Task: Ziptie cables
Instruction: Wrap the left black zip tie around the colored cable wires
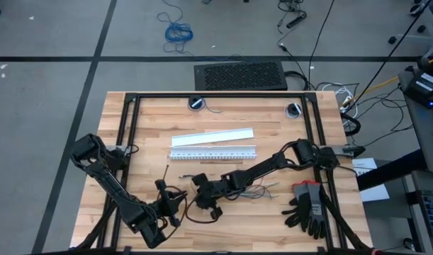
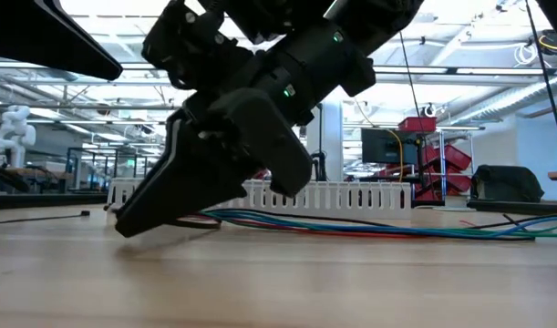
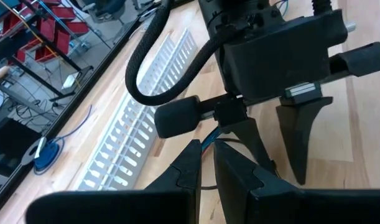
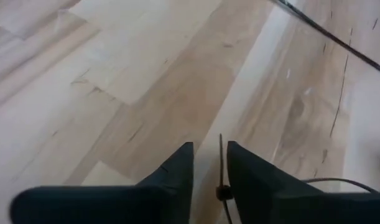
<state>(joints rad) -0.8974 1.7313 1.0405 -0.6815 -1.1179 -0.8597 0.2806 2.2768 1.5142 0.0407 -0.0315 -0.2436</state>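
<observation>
Figure: both arms working low and centre in the high view, just below the white slotted strip [image 1: 213, 154].

My right gripper [image 4: 209, 163] is tipped down to the table [image 1: 273, 124], fingers a narrow gap apart with a ziptie [image 4: 221, 163] standing in the gap; I judge it grasped or very nearly so, since the strip sits between the pads [image 4: 249, 171] with a small knot-like lump near their base.

My left gripper [image 3: 207, 163] is clenched almost shut, pointing at the right gripper from close by. Whether it pinches the thin dark strand running under it, I cannot tell.

The cables [image 2: 369, 225], blue, green and red, lie flat on the wood at mid-frame in the low view, running from behind the right gripper toward the right edge, in front of the slotted strip. A second ziptie [image 2: 41, 217] lies alone at the left of that view.

Risks as I judge them:
- The ziptie is thin and stiff; an off-centre pinch could let it twist or spring out.
- The two grippers are crowded; any lateral correction could knock them together.
- Fingertips this low may scrape the table or drag the loose wires apart, spoiling the bundle.
- The black gloves [image 1: 307, 207] at lower right lie well apart, no hazard.
</observation>
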